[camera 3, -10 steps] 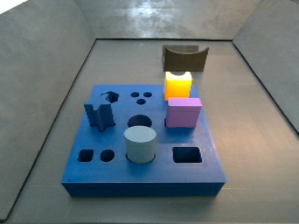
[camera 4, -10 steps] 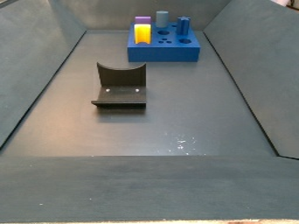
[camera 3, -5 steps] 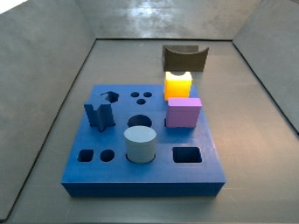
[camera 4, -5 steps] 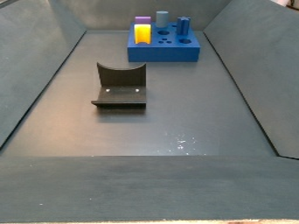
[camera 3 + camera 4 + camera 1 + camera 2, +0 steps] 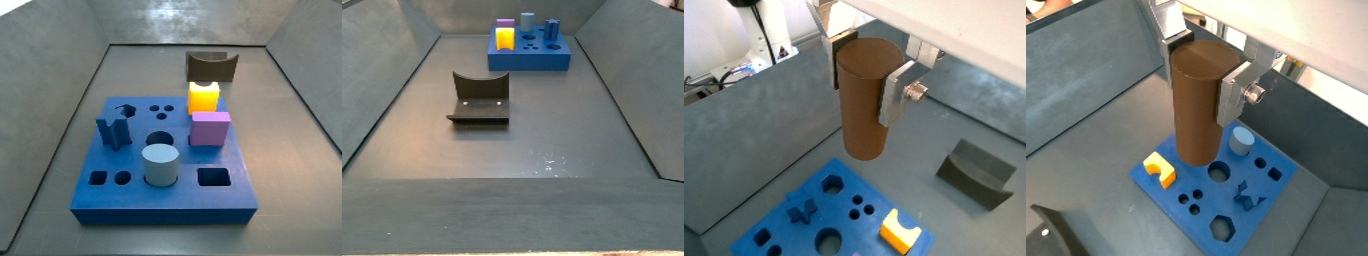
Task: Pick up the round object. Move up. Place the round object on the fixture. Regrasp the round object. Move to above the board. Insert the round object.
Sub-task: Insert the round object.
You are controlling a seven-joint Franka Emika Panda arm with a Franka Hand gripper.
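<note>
Peg held up high over the board

The gripper [image 5: 871, 75] has its fingers [image 5: 898, 92] pinching the round object [image 5: 869, 95] upright, well above the board [image 5: 824, 215]; past the board sits the fixture [image 5: 978, 172].

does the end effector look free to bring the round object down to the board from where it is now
Probably yes. The end effector holds the round object upright, high above the board. Nothing shows between them, and the fixture sits off to the side.
</note>
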